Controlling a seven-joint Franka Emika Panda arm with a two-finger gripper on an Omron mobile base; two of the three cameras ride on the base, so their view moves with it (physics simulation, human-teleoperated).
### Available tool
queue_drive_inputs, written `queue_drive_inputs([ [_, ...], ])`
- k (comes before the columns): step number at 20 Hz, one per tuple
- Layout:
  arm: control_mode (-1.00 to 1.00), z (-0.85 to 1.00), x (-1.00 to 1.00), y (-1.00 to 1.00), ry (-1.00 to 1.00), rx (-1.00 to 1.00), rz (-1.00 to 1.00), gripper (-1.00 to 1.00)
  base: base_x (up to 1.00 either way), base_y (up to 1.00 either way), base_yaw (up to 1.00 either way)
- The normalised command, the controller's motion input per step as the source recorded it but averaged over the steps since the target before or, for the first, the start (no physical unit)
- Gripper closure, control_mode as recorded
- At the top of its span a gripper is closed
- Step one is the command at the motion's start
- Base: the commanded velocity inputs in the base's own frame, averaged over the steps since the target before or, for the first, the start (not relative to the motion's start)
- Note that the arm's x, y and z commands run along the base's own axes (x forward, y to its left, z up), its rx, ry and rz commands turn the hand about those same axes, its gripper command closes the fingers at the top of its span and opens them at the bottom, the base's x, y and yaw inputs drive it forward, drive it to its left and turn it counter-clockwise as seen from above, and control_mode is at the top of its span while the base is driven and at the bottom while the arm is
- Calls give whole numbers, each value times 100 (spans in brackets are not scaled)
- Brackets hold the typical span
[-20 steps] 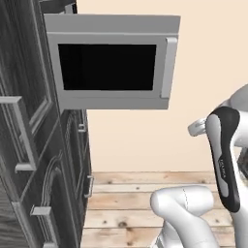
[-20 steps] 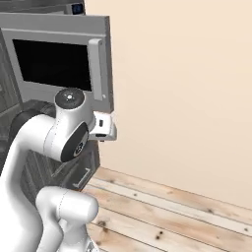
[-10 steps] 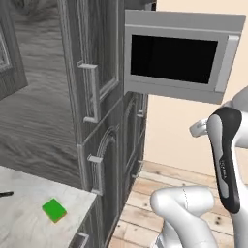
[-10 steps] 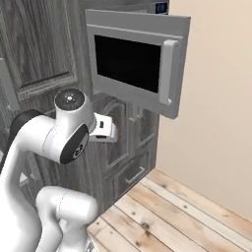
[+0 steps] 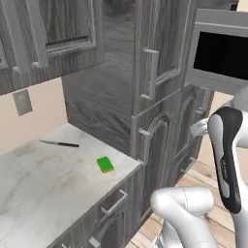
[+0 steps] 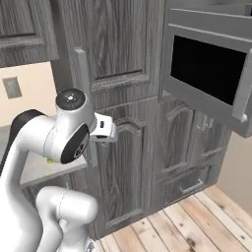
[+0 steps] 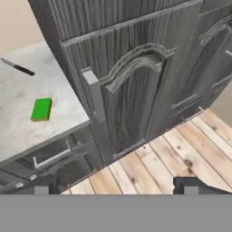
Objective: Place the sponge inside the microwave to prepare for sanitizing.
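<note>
- sponge [image 5: 105, 164] lies flat, green side up, on the pale marble counter [image 5: 43, 189], close to the counter's right front corner; a strip of bare counter between it and both edges.
- From the hand camera the sponge [image 7: 41, 109] sits left of the tall cabinet [image 7: 136, 90], near the counter edge above the drawer fronts [image 7: 54, 156].
- knife [image 5: 60, 143] lies further back on the counter, well apart from the sponge, pointing along the back wall side.
- Counter around the sponge is bare on the near and left sides; open room to come down from above.
- Right of the counter the tall cabinet [image 5: 155, 106] face stands proud of it; its bar handles [image 5: 150, 72] stick out toward the robot.
- microwave [image 6: 206, 74] is mounted high on the right, door [image 5: 220, 55] swung open toward the robot, black window facing out; the door's lower edge overhangs the space in front of the cabinet. Cavity not visible from here.
- gripper [image 7: 115, 185]: fingertips spread wide at the bottom of the hand view, nothing between them, over the wood floor [image 7: 172, 154] in front of the cabinet, well apart from the sponge.
- Arm elbow [image 6: 71, 133] sits close in front of the cabinet door in the right base view.
</note>
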Motion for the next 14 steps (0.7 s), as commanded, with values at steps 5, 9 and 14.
queue_drive_inputs([
  [5, 100, 0, 0, 0, 0, 0, 0, -100, -47, 35, 55],
  [9, 100, 0, 0, 0, 0, 0, 0, -100, -38, 50, 42],
  [14, 100, 0, 0, 0, 0, 0, 0, -100, -6, 48, 32],
])
